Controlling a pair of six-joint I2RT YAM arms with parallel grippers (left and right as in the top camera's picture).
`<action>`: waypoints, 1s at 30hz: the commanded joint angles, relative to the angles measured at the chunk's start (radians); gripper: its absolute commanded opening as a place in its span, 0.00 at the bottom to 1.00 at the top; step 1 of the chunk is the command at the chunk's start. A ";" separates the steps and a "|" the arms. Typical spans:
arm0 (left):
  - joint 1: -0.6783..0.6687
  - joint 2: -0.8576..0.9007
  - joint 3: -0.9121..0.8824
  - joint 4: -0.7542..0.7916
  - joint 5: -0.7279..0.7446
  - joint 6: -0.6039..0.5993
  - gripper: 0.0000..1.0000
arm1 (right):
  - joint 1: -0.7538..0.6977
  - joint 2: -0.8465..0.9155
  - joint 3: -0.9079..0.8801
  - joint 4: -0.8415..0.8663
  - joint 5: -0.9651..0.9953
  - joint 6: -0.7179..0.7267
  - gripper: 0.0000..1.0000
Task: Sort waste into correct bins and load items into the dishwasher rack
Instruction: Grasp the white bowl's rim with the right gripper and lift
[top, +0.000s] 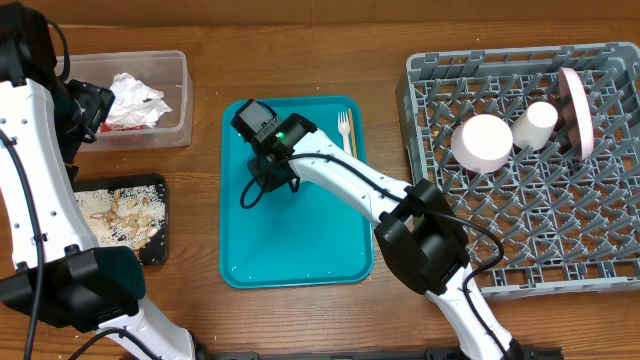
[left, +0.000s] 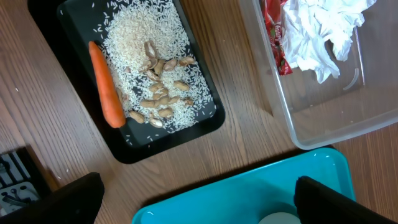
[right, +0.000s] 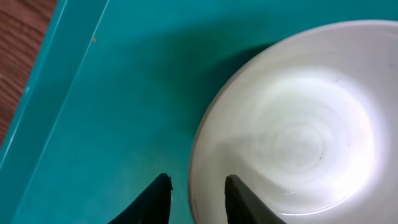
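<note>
Now straddles the bowl (right: 292, 143) rim with right claw (right: 197, 186), jaws partway apart, clamp unclear; likely light, stiff, slick: best pinched squarely at that rim.

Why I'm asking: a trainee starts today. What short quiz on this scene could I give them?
1. True or false: the carrot lies in the black tray.
2. The right claw has a finger on each side of the rim of: A) the carrot, B) a white bowl on the teal tray, C) the black tray.
3. How many dishes sit in the dishwasher rack?
Key: 1 true. 2 B. 3 three: a second bowl, a cup and a plate standing on edge.
</note>
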 joint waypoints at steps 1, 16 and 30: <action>-0.002 -0.005 0.000 -0.002 -0.016 -0.021 1.00 | 0.006 0.015 -0.001 -0.002 -0.005 0.026 0.27; -0.002 -0.005 0.000 -0.002 -0.016 -0.021 1.00 | -0.021 0.003 0.060 -0.072 -0.051 0.049 0.04; -0.002 -0.005 0.000 -0.002 -0.016 -0.021 1.00 | -0.208 -0.256 0.237 -0.284 -0.196 0.103 0.04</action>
